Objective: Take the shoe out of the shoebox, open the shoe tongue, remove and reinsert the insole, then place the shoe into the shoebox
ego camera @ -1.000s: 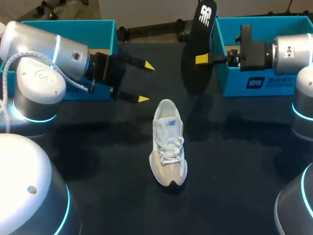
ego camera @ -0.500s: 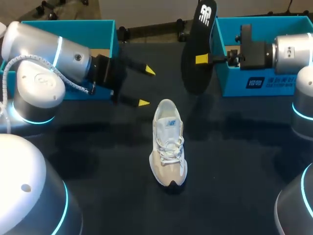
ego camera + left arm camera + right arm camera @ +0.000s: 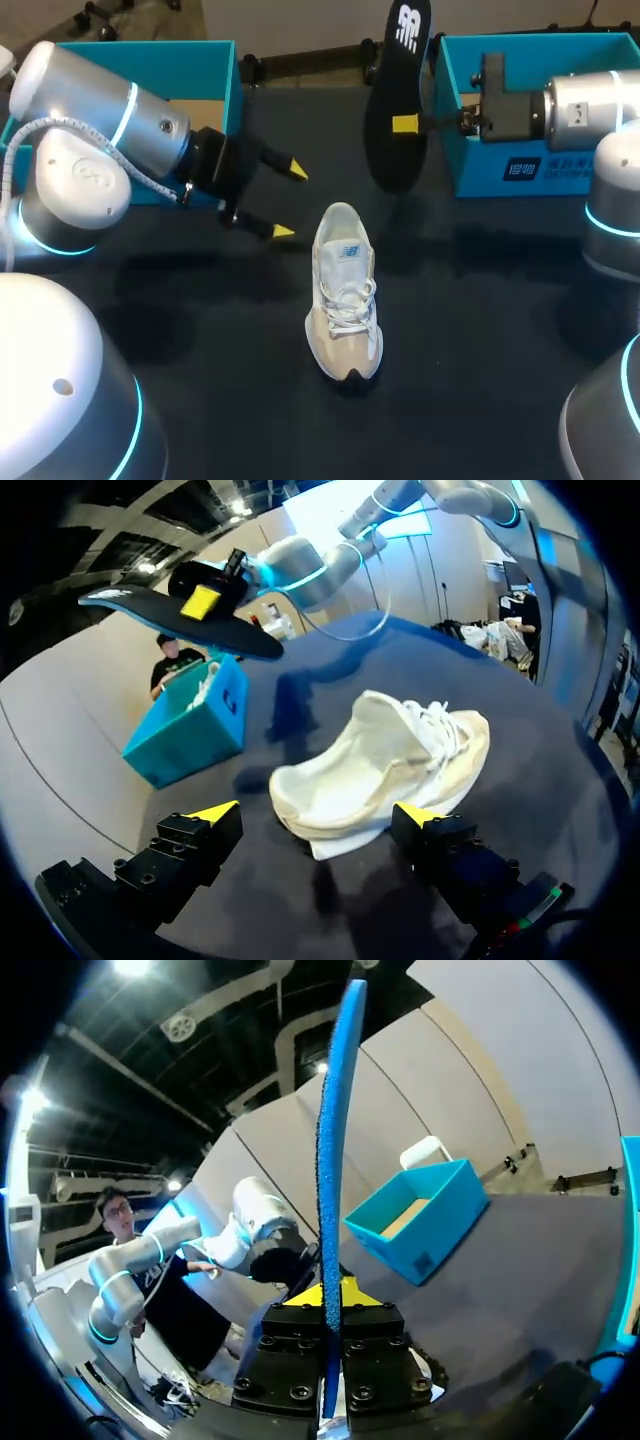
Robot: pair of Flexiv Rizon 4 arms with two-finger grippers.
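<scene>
Left arm angling down, hand [image 3: 290,200] hovering, fingers standing apart | right arm lying level, hand [image 3: 402,124] pinching the insole [image 3: 392,80] upright

Shoe [image 3: 343,290] sits mid-table [image 3: 480,330], toe toward the near edge, left gripper [image 3: 290,201] spread wide just left of its heel, insole [image 3: 397,100] up on edge behind it, pinched in the right gripper [image 3: 405,124], left box [image 3: 150,60] back left, right box [image 3: 520,170] back right.
</scene>
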